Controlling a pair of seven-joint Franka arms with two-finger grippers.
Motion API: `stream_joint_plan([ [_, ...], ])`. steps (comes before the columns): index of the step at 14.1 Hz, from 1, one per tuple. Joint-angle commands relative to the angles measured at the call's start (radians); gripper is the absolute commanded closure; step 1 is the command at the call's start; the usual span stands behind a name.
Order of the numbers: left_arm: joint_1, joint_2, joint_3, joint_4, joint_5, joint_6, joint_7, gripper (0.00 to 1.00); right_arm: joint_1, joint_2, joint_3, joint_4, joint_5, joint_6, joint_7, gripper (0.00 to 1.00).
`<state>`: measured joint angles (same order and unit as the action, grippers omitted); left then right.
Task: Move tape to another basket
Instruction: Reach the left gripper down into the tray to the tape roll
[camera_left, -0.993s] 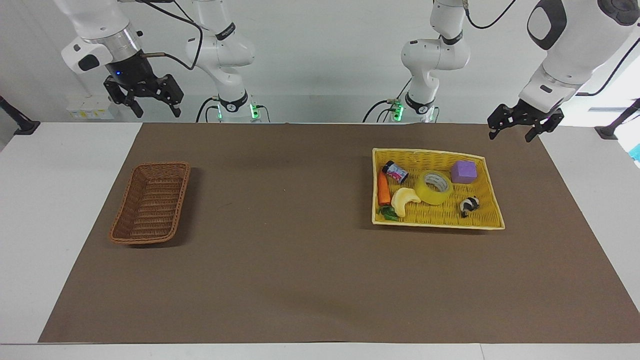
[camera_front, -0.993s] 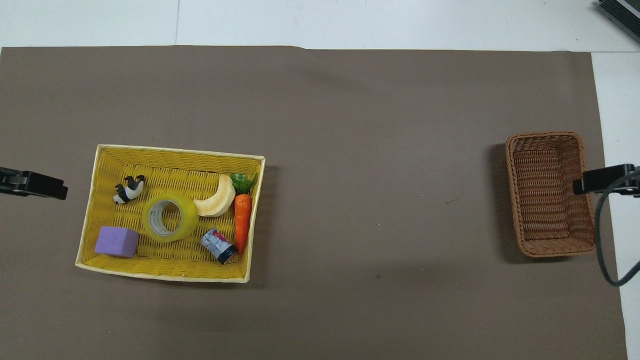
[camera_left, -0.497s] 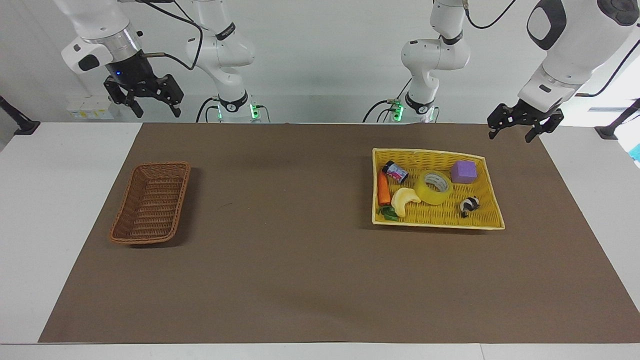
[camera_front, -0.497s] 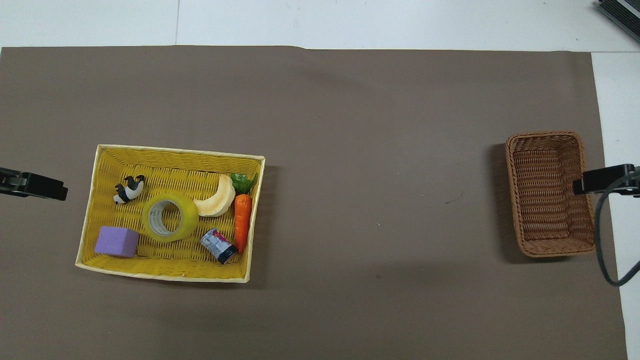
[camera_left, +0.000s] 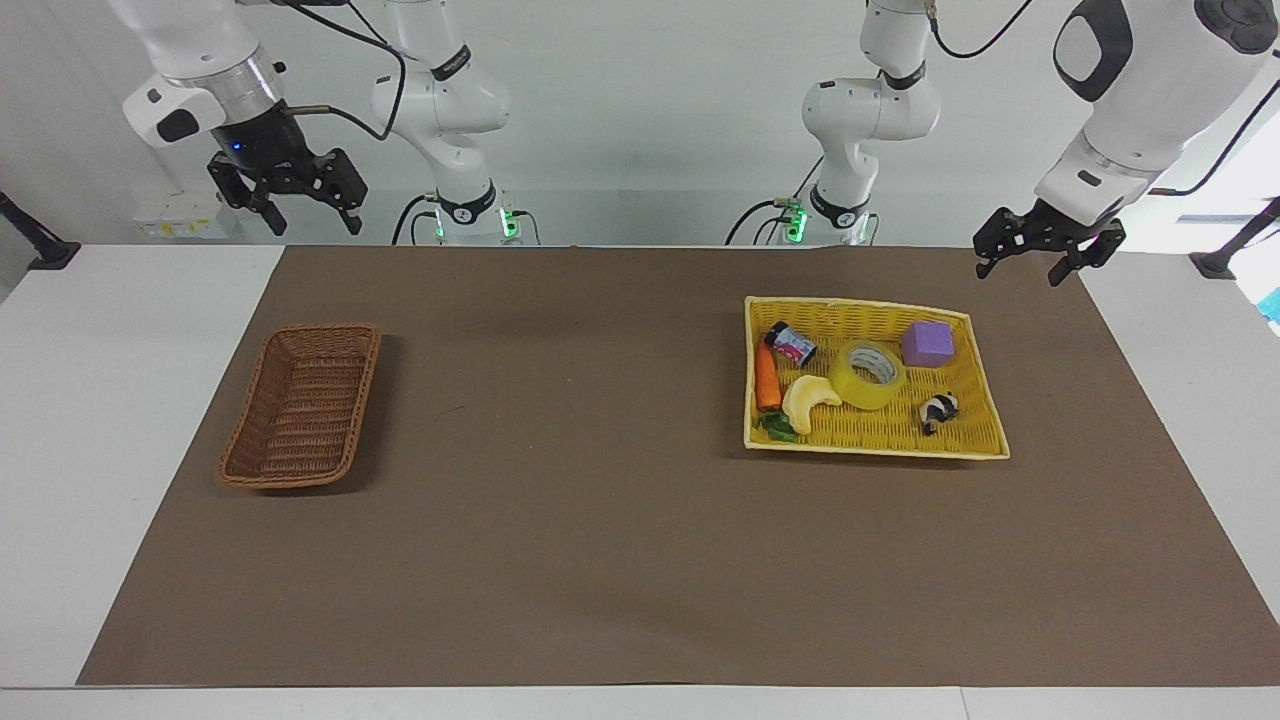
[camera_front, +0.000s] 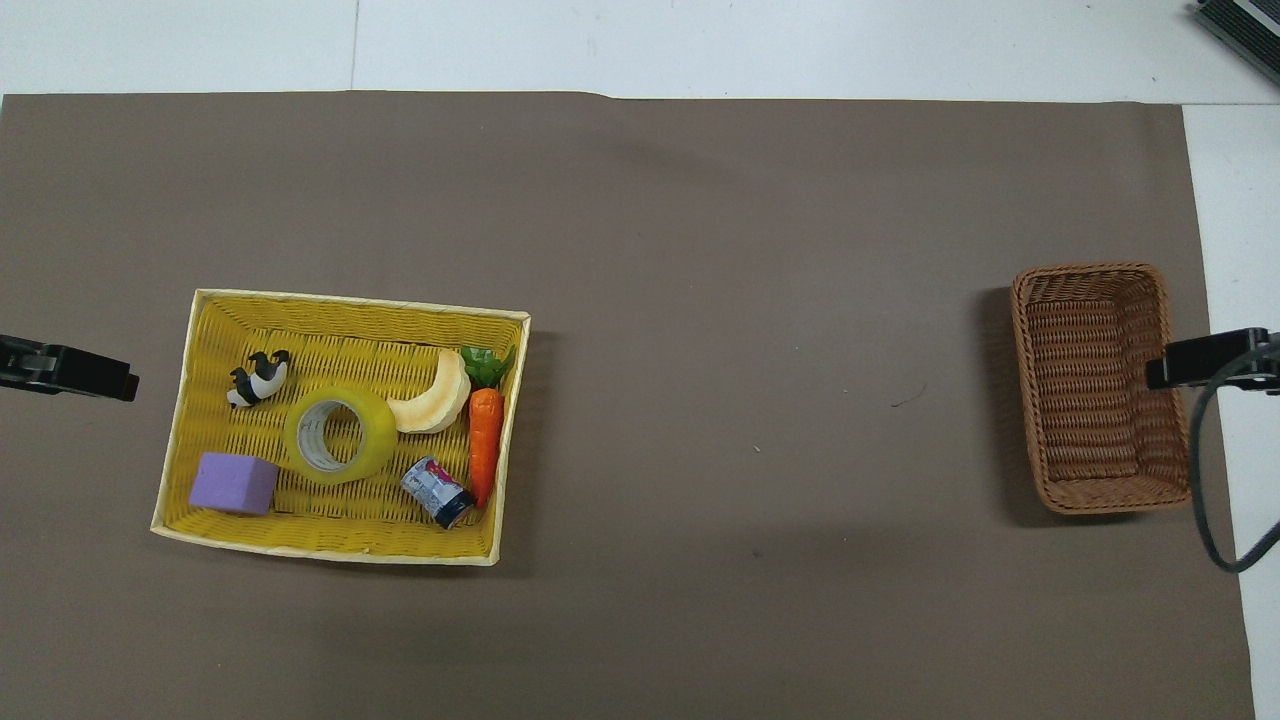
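Note:
The tape is a yellow roll lying flat in the middle of the yellow woven tray; it also shows in the overhead view. The brown wicker basket stands empty at the right arm's end of the mat, also seen in the overhead view. My left gripper hangs open and empty in the air over the mat's end beside the tray. My right gripper hangs open and empty high above the table's edge at the basket's end.
In the tray with the tape lie a purple block, a pale banana-like piece, a carrot, a small can and a black-and-white figure. A brown mat covers the table between tray and basket.
My left gripper has crept very slightly toward the tray. Nothing else has moved.

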<state>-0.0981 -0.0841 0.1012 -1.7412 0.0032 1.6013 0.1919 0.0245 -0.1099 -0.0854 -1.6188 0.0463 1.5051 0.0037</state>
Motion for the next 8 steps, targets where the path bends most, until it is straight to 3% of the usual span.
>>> stream_joint_plan([
  [1, -0.005, -0.031, 0.006, -0.063, -0.02, 0.041, 0.029, 0.0, -0.006, -0.016, 0.006, -0.018, -0.002, 0.006, -0.027, 0.0],
  [8, 0.003, -0.022, 0.008, -0.249, -0.103, 0.211, 0.172, 0.0, -0.006, -0.016, 0.006, -0.016, -0.002, 0.004, -0.027, 0.0],
])
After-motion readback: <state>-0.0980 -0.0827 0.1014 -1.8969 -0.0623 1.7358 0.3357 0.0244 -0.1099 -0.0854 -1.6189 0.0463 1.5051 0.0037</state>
